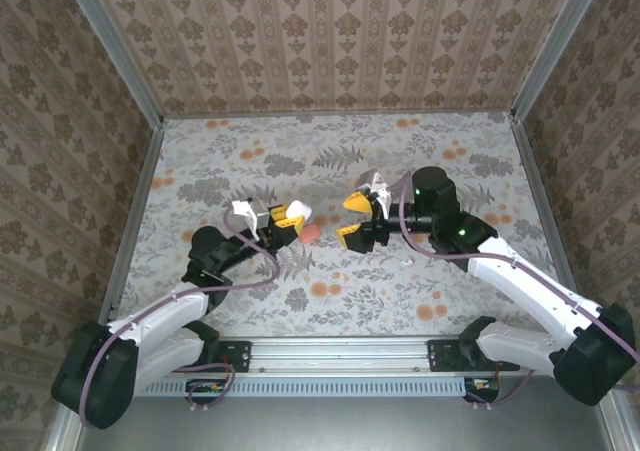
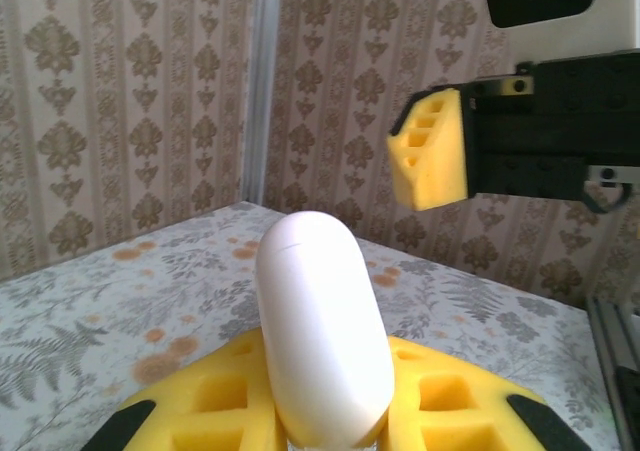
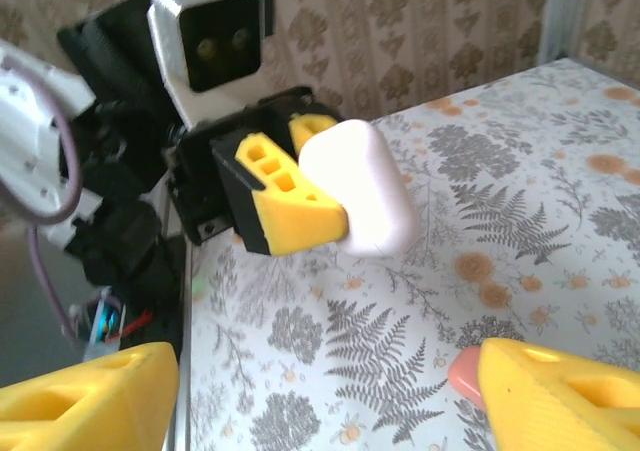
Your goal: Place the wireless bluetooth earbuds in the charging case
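Currently the white charging case (image 2: 320, 331), a closed pebble-shaped shell, is raised off the table. It is clamped at one end between the yellow pads of the left gripper (image 1: 293, 217), left of centre. Its free end points toward the right gripper (image 1: 353, 219), which faces it from the right with its yellow fingers spread apart and nothing between them. The two tools are near but not touching.

One coral-pink rounded item (image 1: 310, 232) lies on the floral table (image 1: 330, 151) just beside the left gripper's tips, on their near side. Whether it is an earbud or a case cannot be determined. A tiny white earbud (image 1: 405, 263) lies on the table near the right arm, to the near right of its gripper, too small for detail. Patterned walls (image 1: 330, 31) enclose the table on three sides.
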Controlling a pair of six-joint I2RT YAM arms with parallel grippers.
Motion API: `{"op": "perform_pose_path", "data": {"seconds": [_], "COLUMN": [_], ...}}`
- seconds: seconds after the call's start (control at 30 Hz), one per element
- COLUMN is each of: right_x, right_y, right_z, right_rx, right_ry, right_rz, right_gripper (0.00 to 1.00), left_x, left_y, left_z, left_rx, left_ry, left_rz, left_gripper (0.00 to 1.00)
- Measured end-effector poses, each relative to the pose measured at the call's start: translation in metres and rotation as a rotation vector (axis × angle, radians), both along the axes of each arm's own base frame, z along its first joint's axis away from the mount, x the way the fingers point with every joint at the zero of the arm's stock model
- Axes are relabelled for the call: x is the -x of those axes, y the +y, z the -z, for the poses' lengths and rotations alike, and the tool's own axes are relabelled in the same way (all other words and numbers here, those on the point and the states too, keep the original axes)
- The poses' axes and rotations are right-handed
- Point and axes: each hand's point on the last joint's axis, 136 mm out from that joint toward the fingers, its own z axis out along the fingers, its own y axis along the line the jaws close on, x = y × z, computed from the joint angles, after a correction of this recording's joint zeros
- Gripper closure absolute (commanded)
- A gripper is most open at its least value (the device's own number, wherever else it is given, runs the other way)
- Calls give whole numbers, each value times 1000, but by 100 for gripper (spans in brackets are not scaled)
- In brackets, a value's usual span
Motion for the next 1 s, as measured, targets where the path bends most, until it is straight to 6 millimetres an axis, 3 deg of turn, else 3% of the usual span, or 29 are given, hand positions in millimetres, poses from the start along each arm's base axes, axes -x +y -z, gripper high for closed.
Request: {"op": "perform_pose_path", "data": {"seconds": [0.27, 0.77, 1.0], "right_x": [5, -5, -3], "right_y": [14, 40, 46], "right_z": [5, 17, 15], "right_rx": [80, 111, 89], "right_ry": [-110, -124, -112], "right_rz": [-188, -371, -429], "right_gripper": [32, 38, 58], "left_x": [12, 21, 26], "left_y": [-7, -14, -19], "left_z": [-1, -22, -21], "left_rx": [8, 43, 45], "left_ry": [-11, -52, -50], "left_rz": [96, 181, 209], "left_gripper": [83, 84, 84]}}
